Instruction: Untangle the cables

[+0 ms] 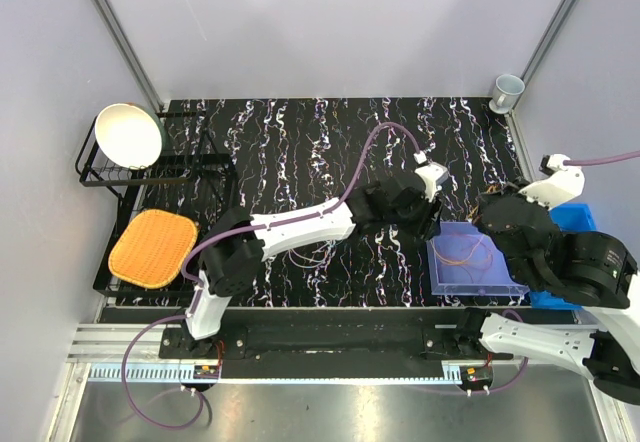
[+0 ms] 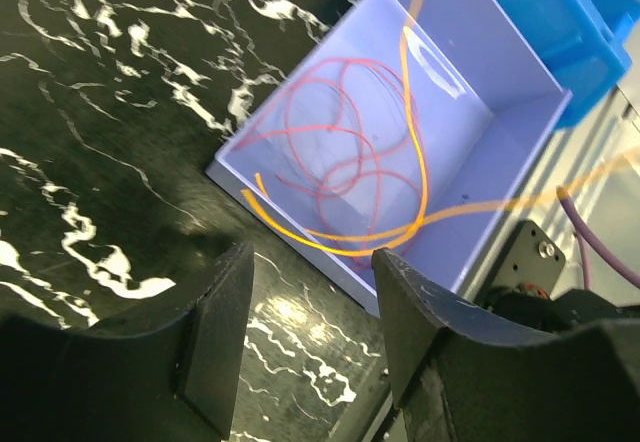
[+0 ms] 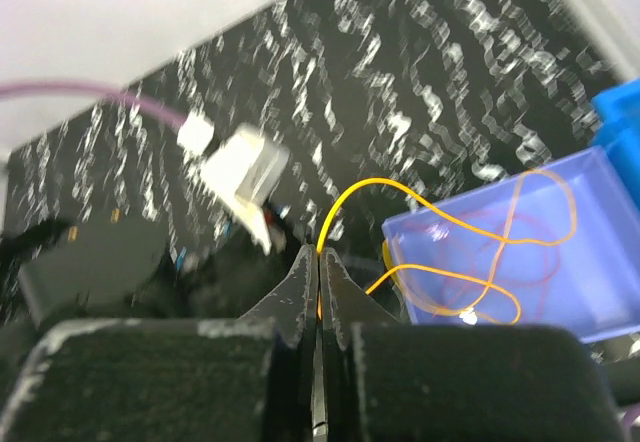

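Right gripper (image 3: 318,260) jaws pinch one orange strand of the cables (image 2: 418,152) lying in the lilac tray (image 2: 500,72) on the worktop (image 2: 120,112), while left gripper (image 2: 312,267) jaws are spread beside it.

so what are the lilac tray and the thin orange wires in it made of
Lilac rectangular tray: probably plastic, smooth and faintly glossy; white glare shows on its floor.
Thin orange wires: likely plastic-coated and smooth; they curl in loose springy loops, core not visible.

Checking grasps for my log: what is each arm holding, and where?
Right gripper pinches the yellow cable on a stretch outside the box; left gripper empty.
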